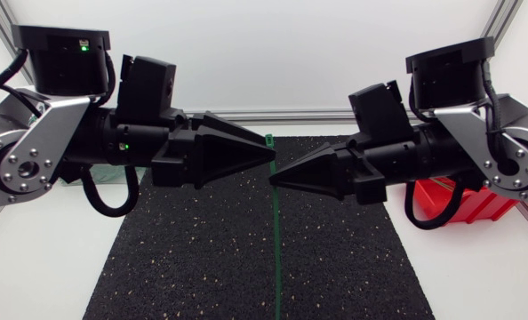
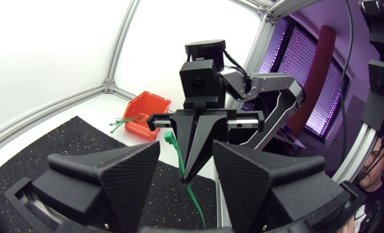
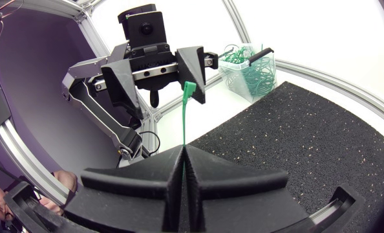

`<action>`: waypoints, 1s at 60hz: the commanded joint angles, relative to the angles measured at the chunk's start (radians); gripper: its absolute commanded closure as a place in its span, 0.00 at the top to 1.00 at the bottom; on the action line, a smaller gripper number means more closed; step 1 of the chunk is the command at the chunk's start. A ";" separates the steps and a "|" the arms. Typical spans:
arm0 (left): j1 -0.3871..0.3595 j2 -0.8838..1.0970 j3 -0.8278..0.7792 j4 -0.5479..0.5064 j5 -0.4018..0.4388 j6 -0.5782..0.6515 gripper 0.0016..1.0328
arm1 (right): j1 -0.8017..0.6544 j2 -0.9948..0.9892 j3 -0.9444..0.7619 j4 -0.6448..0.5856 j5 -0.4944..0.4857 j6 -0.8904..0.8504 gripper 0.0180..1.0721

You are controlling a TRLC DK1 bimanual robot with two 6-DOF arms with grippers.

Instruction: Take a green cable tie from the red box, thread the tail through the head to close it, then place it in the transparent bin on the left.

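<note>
Arms level, tips facing: left pincer [image 1: 264, 153] spread, right pincer [image 1: 278, 177] clamped on green cable tie [image 3: 184, 120].

— Does the head view show the whole box [image 1: 477, 203]?
— No, the right arm [image 1: 442, 156] hides part of it, and the tie [image 1: 276, 249] runs off the lower edge.

Head view overhead — wrist views face-to-face.
</note>
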 commanded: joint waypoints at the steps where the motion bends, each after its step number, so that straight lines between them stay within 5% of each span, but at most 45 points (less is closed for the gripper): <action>1: -0.002 0.023 -0.011 0.035 0.023 -0.041 0.57 | -0.020 -0.015 -0.021 0.023 -0.019 0.042 0.06; 33: -0.022 0.085 -0.002 0.160 0.033 -0.124 0.56 | -0.053 -0.004 -0.028 0.095 -0.066 0.107 0.06; 60: -0.015 0.101 -0.010 0.211 0.033 -0.164 0.36 | -0.056 -0.008 -0.033 0.100 -0.066 0.108 0.06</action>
